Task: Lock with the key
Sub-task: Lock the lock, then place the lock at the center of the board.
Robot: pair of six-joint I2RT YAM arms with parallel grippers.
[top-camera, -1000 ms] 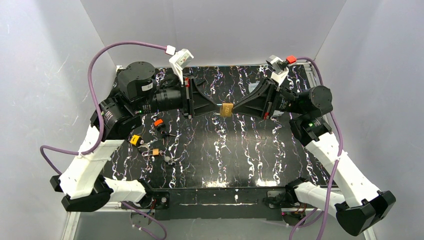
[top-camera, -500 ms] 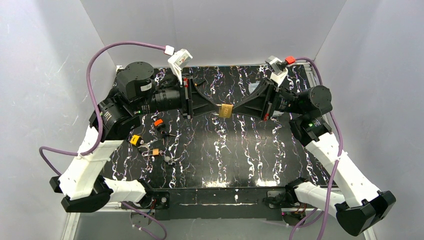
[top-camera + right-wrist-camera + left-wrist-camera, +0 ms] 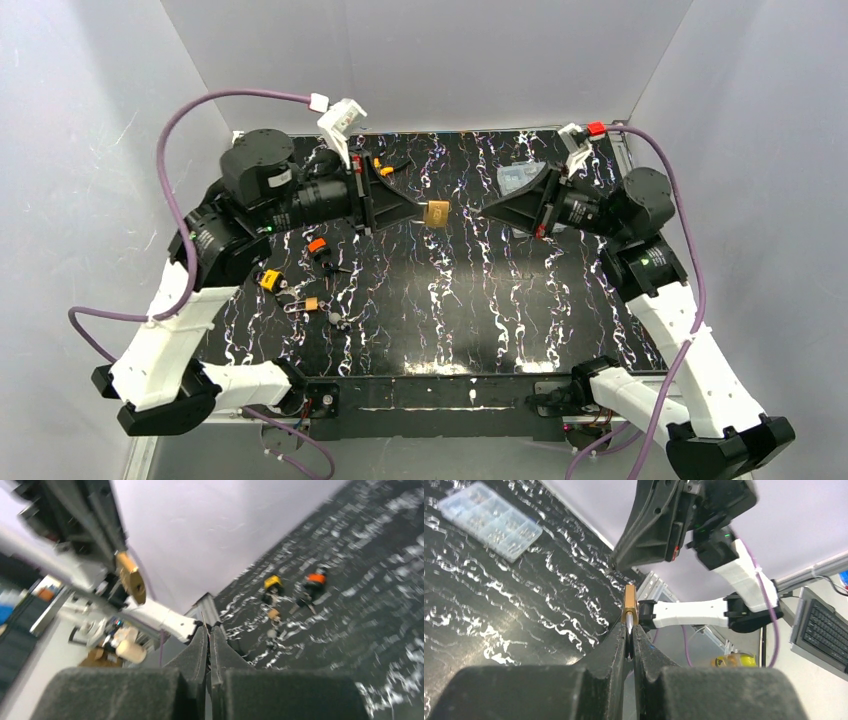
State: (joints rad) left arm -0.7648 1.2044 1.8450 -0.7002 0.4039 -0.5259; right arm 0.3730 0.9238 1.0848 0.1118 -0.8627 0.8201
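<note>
left claw [image 3: 421, 212] level, pinching padlock [image 3: 437, 212] aloft

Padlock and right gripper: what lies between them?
Nothing. The top view shows an empty gap between the padlock, in the left gripper, and the shut right gripper, over bare mat.

Robotics lab, enclosed test table [image 3: 560, 300], keyboard [image 3: 824, 630]
</note>
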